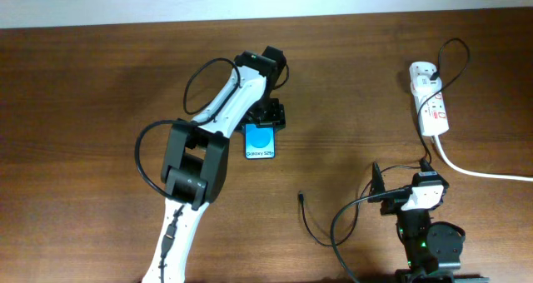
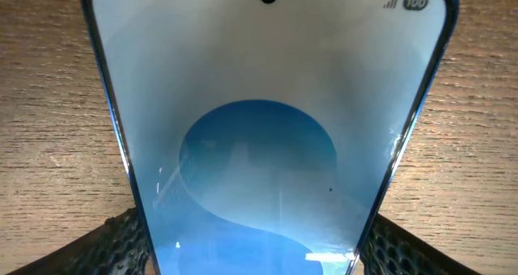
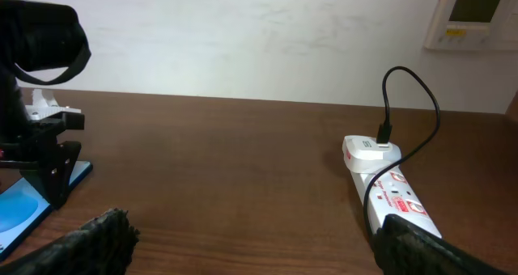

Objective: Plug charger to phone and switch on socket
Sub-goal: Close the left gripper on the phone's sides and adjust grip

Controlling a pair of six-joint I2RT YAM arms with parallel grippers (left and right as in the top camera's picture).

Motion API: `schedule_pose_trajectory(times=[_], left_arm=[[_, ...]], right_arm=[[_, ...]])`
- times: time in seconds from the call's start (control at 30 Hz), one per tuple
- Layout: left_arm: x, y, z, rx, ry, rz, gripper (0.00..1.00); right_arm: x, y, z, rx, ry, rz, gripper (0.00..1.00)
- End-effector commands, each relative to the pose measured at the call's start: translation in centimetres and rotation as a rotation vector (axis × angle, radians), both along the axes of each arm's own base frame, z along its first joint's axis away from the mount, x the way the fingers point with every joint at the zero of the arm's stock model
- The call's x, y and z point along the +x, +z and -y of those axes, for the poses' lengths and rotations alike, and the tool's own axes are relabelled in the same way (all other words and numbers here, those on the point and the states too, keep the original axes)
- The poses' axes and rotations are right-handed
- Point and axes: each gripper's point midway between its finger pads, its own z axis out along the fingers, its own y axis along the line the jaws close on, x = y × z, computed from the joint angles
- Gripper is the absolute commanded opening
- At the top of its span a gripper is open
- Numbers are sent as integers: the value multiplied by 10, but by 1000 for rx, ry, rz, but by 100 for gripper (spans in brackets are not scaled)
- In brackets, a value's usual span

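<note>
Blue-screened slim black-edged smartphone (image 1: pixel 261 144) lies on the brown wooden surface (image 1: pixel 100 83), left pincer (image 1: pixel 268 118) straddling it, can't tell if it's squeezing; right pincer (image 3: pixel 259 247) spread wide apart.

You look straight down overhead; your left wrist camera hugs the phone (image 2: pixel 267 145), your right faces the socket (image 3: pixel 396 198), both seen overhead.

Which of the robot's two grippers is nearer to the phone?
Left. The left gripper sits over the phone, a finger at each side; the right gripper is far across the table, nearer the socket.
</note>
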Motion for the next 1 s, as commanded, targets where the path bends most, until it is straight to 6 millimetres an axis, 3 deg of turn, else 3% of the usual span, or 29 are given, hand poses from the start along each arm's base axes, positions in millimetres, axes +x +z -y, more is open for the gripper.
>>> schedule_pose_trajectory(times=[0.0,0.1,0.17,0.53,0.67,0.97], left_arm=[[2,-7,-4,18,-7,-15,84],[5,-6,-8,39,-9,0,85],[5,-6,-9,44,-9,-1,99],[-4,-24,-13,56,-9,-28,100],[-7,-26,-14,61,-9,-38,90],[-7,-26,-14,62,-10,-38,83]], right_arm=[[0,-2,0,4,-2,-4,98],[0,-2,0,4,-2,-4,98],[0,-2,0,4,-2,-4,98],[0,-2,0,4,-2,-4,98],[0,-2,0,4,-3,-4,98],[0,-2,0,4,-3,-4,98]])
